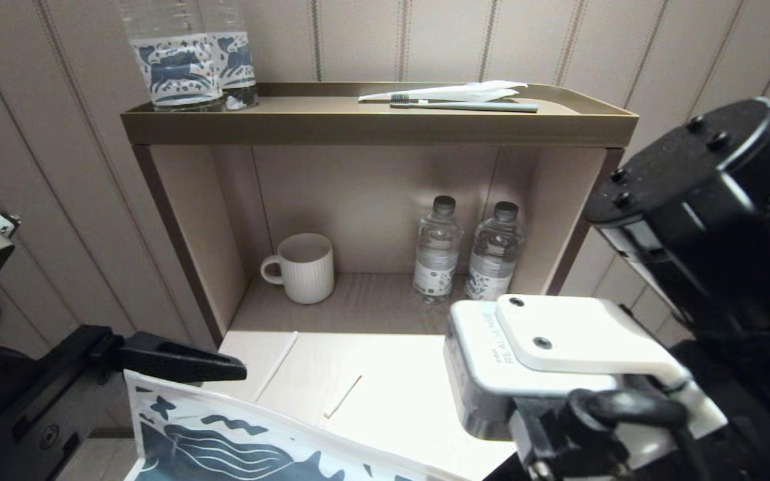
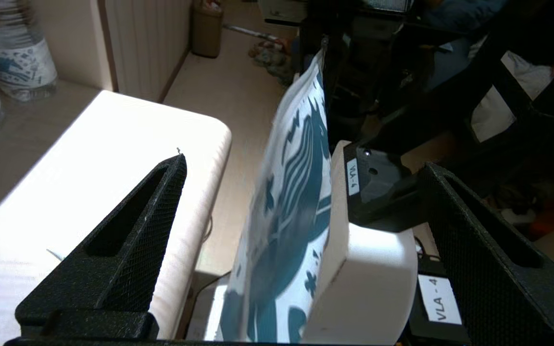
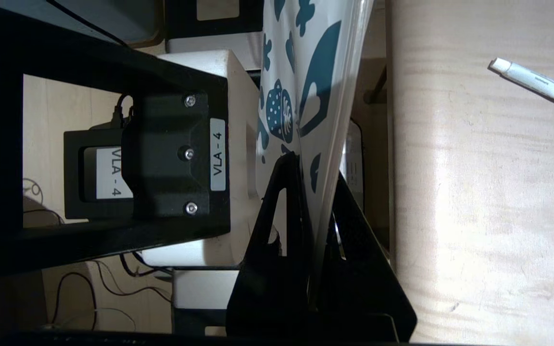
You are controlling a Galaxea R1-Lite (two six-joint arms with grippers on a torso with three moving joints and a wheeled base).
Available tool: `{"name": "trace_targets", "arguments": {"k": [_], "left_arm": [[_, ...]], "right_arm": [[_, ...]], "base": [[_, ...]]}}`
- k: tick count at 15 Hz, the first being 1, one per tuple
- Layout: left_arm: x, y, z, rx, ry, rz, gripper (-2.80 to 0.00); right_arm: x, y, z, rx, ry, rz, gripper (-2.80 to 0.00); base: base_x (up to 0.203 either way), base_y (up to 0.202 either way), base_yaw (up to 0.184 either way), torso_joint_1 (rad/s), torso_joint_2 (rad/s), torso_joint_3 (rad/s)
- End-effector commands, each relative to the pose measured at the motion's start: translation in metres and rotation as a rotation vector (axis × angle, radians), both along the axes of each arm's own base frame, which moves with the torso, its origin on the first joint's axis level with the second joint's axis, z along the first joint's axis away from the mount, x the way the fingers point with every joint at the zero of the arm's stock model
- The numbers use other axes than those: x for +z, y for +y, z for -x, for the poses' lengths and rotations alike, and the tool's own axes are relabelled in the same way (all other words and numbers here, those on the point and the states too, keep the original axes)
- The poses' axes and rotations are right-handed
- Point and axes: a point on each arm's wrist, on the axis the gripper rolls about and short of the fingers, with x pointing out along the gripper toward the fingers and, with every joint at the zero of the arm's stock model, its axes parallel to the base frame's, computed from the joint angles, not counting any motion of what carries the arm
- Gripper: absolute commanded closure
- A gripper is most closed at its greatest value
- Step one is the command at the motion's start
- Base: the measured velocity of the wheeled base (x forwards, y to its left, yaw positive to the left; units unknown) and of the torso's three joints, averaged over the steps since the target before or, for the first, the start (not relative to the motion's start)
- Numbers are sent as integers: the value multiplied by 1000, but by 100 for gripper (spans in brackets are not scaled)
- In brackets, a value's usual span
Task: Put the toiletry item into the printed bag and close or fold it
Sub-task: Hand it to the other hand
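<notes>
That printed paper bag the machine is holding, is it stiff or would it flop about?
Probably floppy: the printed bag looks thin and bows away from where the right end effector pinches its edge. It seems light, held by one edge alone. It likely creases easily, so the open left end effector should close gently.

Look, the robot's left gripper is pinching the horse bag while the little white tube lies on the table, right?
Not quite: the right gripper pinches the printed bag, as the right wrist view shows. The left gripper is open. The little white tube does lie on the table.
</notes>
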Motion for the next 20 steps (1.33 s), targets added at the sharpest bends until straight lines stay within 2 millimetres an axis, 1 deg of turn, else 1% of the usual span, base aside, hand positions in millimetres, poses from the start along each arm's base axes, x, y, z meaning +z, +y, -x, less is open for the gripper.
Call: {"name": "trace_targets", "arguments": {"k": [1,5,8,10,13,15,20], "left_arm": [[-3,-5,-6,-20,16,-6,-280],[-8,-7,-8,-26,26,-13,-280],[-13,-7,-7,-38,-31,-23,-280],[-13,-6,-6,-39,-50,-22,-280],[-15,-6,-7,-43,-69,-26,-280],[-14,-6,-6,-43,-80,-25,-280],[-20,-5,-5,-50,-95,-43,-280]], "right_arm": [[-5,8,-4,7,16,18,0],[-5,11,-7,8,17,18,0],[-5,10,-6,13,15,23,0],[-3,11,-6,19,13,26,0],[-2,13,0,43,37,65,0],[1,14,4,60,31,58,0],[3,15,4,61,27,53,0]], "base": [[0,0,0,0,0,0],[0,0,0,0,0,0],[0,0,0,0,0,0],[0,0,0,0,0,0],[0,0,0,0,0,0],[0,0,0,0,0,0],[0,0,0,0,0,0]]}}
